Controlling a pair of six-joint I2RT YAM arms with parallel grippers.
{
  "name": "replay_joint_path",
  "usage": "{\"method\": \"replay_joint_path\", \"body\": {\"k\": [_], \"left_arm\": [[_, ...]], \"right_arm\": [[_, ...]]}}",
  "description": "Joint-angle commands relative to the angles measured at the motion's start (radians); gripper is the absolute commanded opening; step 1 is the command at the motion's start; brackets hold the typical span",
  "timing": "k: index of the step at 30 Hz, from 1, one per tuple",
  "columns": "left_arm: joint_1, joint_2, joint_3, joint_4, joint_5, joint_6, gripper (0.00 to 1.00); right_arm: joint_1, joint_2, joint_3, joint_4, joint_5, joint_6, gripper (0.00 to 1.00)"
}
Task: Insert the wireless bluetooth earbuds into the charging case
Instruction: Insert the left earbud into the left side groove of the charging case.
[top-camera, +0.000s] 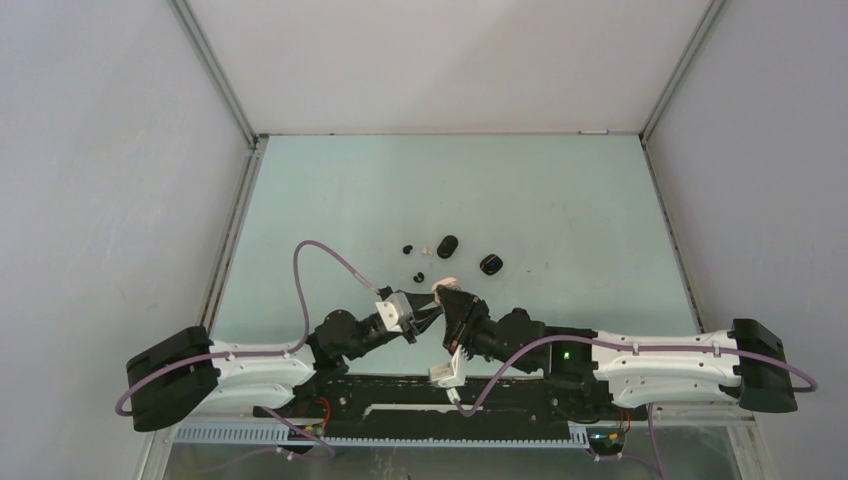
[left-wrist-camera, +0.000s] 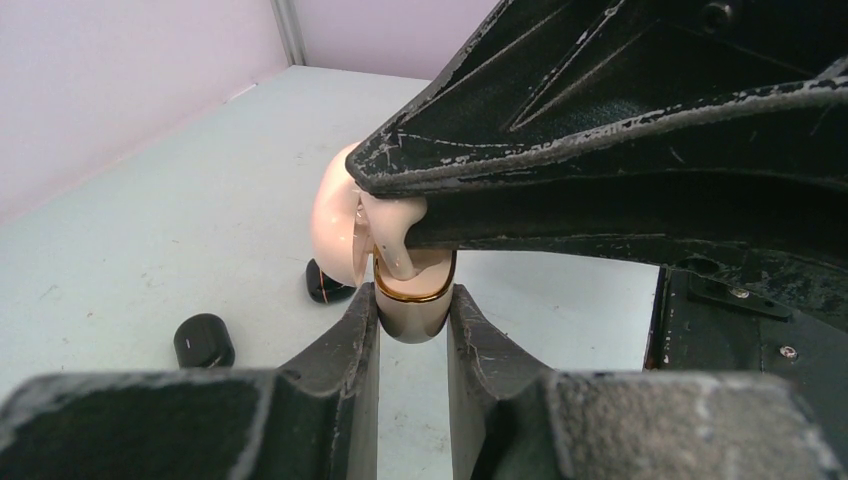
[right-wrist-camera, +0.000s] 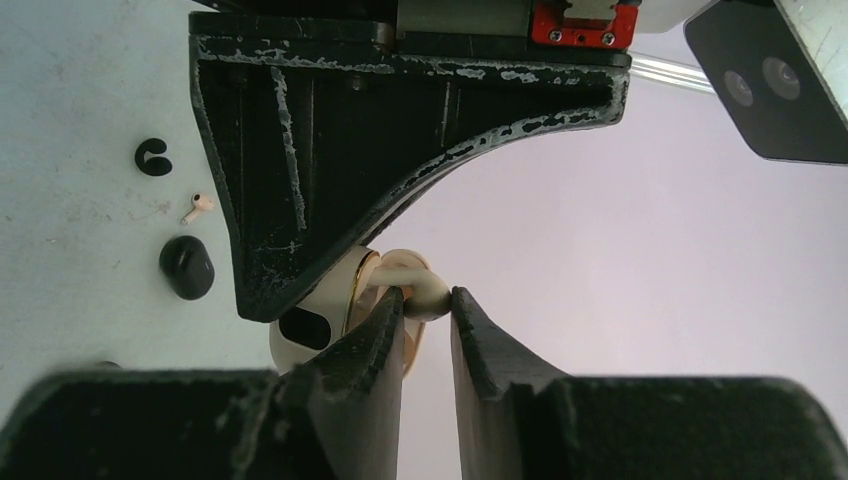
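Top view, lower centre: both arms meet tip to tip just above their bases.

Left gripper (left-wrist-camera: 413, 300): jaws clamped on the lower half of the pink charging case (left-wrist-camera: 415, 322), one finger on each side. The case is held upright and off the table (top-camera: 560, 200). Its lid (left-wrist-camera: 335, 225) is swung open toward the left of the left wrist frame, and a gold rim runs round the mouth.

Right gripper (right-wrist-camera: 428, 300): jaws a narrow gap apart, with a whitish earbud (right-wrist-camera: 425, 293) between the tips. It touches the left-hand finger. I cannot tell whether the other finger presses on it (the gap is too tight to read).

Left wrist view: that earbud sits at the case mouth, under the right arm's black finger. How deep it sits is hidden.

On the table, top view, just above the grippers near frame centre:
- black earbud (top-camera: 407, 249), at the left of the group
- second whitish earbud (top-camera: 426, 250), just right of it
- black case (top-camera: 447, 246), next in the row
- second black case (top-camera: 490, 264), further right and slightly lower
- another black earbud (top-camera: 418, 275), below the row and nearest the grippers

None of these touch a gripper.
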Motion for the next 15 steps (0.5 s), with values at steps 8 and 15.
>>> {"method": "replay_joint_path", "body": {"k": [8, 15], "left_arm": [[-0.004, -0.029, 0.0, 0.097, -0.008, 0.023, 0.0], [-0.004, -0.022, 0.004, 0.098, -0.008, 0.025, 0.0]], "right_arm": [[0.008, 0.007, 0.03, -0.047, 0.026, -0.027, 0.32], [0.012, 0.009, 0.03, -0.058, 0.029, -0.06, 0.35]]}}
